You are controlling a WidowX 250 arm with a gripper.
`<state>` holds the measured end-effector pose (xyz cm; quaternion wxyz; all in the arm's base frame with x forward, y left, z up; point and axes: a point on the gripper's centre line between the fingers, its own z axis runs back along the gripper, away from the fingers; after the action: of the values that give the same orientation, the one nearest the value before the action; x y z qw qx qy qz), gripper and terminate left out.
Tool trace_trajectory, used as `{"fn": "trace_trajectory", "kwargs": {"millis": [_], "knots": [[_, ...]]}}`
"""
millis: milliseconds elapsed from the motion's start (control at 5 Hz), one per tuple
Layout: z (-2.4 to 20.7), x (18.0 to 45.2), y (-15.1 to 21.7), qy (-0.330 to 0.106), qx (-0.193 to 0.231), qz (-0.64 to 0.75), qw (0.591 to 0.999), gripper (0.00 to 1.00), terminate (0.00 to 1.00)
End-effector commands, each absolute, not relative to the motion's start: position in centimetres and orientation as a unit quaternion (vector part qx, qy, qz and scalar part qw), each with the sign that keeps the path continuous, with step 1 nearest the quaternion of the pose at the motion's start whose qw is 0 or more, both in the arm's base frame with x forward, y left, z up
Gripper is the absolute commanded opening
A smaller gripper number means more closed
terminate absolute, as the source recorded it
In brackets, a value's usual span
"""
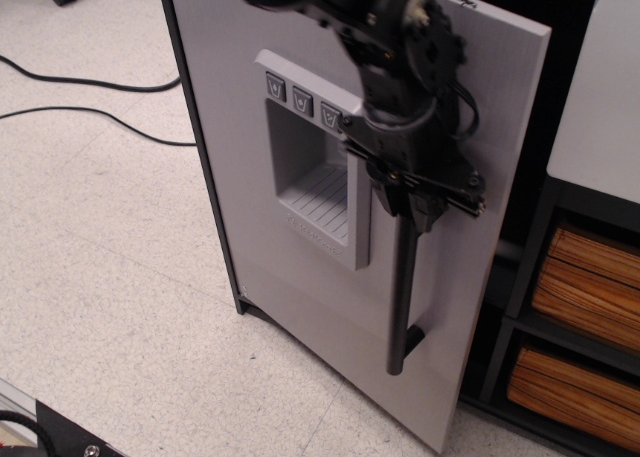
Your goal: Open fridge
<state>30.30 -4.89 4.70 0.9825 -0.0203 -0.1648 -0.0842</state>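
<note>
The fridge (260, 247) is a black-framed cabinet with a grey brushed door, a three-button dispenser recess (315, 167) and a black vertical bar handle (402, 292). The door stands swung partly open on its left hinge. Its free right edge is away from the frame, and a dark gap (520, 217) shows behind it. My black gripper (412, 192) comes down from the top and is shut on the upper part of the bar handle.
A black shelf unit (530, 307) with orange wood-grain drawer fronts (590, 282) stands right of the fridge, close to the door's swing. Black cables (90, 112) lie on the speckled floor at the left. A black object sits at the bottom left corner (60, 432).
</note>
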Motion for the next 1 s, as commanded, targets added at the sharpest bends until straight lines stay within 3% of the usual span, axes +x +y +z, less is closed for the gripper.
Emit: {"fn": "trace_trajectory", "kwargs": {"millis": [0,200,400,600,800], "knots": [[4.3,26.5,-4.1,-0.086,0.020,-0.121,0.989,1.00,0.00],[1.8,23.5,-6.1,-0.045,0.021,-0.171,0.984,1.00,0.00],[-0.2,23.7,-10.1,-0.023,0.008,-0.186,0.982,1.00,0.00],[-1.1,25.9,-14.3,-0.005,-0.018,-0.229,0.973,1.00,0.00],[-1.3,29.4,-18.0,-0.024,-0.032,-0.227,0.973,1.00,0.00]]}}
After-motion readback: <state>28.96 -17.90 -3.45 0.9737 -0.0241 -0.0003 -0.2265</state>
